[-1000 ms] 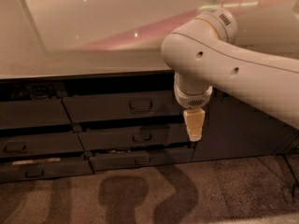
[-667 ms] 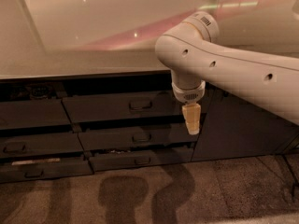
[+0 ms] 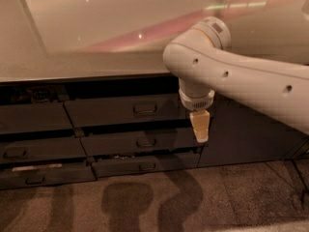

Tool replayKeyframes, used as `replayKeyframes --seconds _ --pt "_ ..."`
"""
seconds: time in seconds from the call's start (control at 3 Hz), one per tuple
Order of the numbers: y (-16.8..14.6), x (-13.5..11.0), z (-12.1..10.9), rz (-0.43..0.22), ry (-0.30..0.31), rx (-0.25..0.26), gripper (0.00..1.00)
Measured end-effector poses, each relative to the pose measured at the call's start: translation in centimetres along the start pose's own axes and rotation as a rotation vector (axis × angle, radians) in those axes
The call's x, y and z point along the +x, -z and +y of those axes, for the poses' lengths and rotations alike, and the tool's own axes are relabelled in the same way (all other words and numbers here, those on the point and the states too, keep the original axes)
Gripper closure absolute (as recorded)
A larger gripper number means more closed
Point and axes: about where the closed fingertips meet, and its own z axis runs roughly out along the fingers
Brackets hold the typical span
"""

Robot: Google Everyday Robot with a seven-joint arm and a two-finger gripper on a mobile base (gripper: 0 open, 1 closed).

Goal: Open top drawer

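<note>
Since a second ago the arm's (image 3: 231,76) bend has swung leftward above the desk (image 3: 72,66) edge, while the hand (image 3: 200,128) hangs in nearly the same spot. It points down in front of the right end of the top drawer (image 3: 106,111), level with that front's lower edge. We cannot tell whether it is spread or pressed together. The top drawer sits directly under the desk in the middle column and looks shut or nearly so. Its pull handle (image 3: 145,109) lies left of the hand and a little higher, untouched.

We judge aim to be the main risk. From this low, offset position the hand could meet the middle drawer (image 3: 111,144) or simply push on the flat front. The handle is small, so a shallow hold might slip off once we pull. The thick arm also passes close over the desk edge and could knock it.

A bottom drawer (image 3: 120,167) lies below, narrower drawers (image 3: 34,149) stack at the left, and a dark cabinet door (image 3: 246,134) stands just right of the hand. Nothing on the carpet (image 3: 241,197) blocks the drawer's outward path.
</note>
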Motion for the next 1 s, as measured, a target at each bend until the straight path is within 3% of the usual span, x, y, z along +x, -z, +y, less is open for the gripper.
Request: replayKeyframes --seconds 0.33,0.67,1.0 --pt "0.41 0.4 2.25 -0.015 0.053 0.096 0.0" --pt "0.14 -0.36 3.19 -0.073 0.092 0.217 0.0" --pt "0.14 -0.36 3.19 -0.073 0.092 0.217 0.0"
